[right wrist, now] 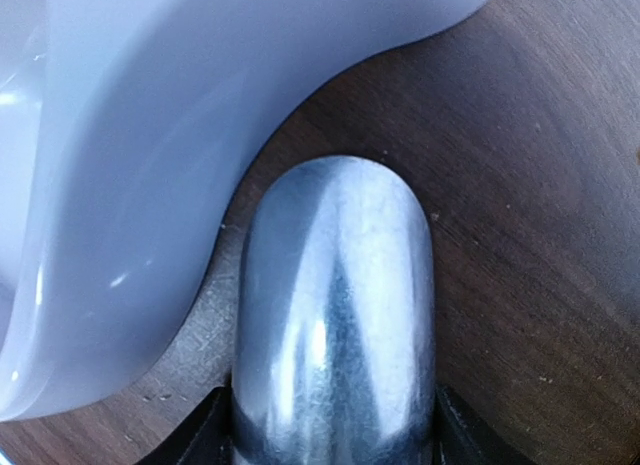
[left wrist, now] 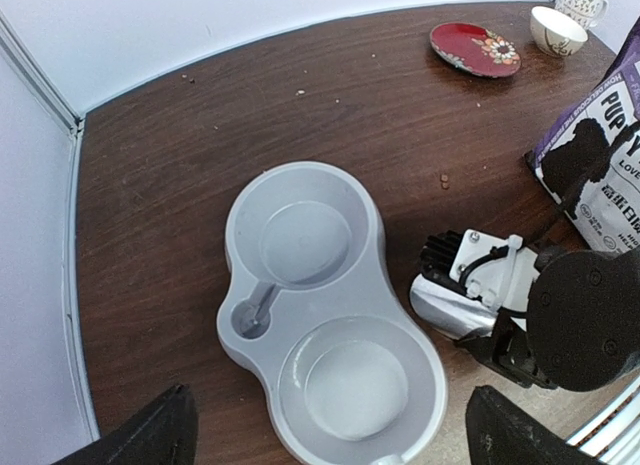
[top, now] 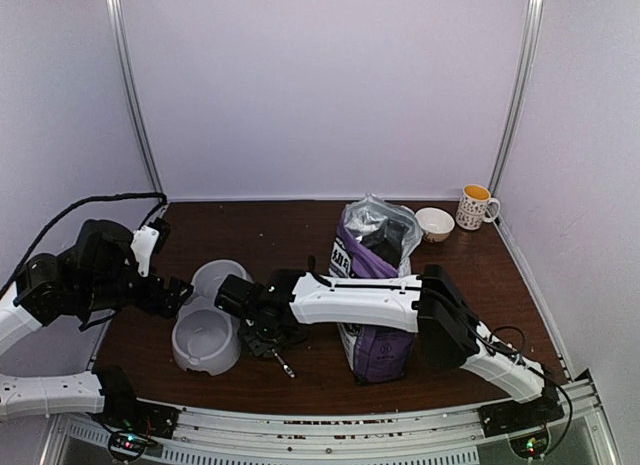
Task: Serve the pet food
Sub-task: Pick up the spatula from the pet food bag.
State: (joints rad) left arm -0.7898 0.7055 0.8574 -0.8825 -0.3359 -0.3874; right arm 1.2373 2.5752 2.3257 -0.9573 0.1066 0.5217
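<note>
Slippage is the chief risk: low in the right wrist view, the right pincer (right wrist: pixel 335 435) clasps the smooth, rounded metal scoop (right wrist: pixel 335 305), a finger against each side, and that shiny curve could twist free. A skewed lift could knock the empty grey double bowl (left wrist: pixel 240 285) just beside it. The left pincer (left wrist: pixel 330 415) hovers wide above that bowl. The upright purple bag (top: pixel 385 350) beyond could topple during scooping. Pet food (left wrist: pixel 443 179) shows only as tiny reddish-brown pellets strewn on the table (left wrist: pixel 150 185), centre right and upper left; the bag's contents are hidden.
</note>
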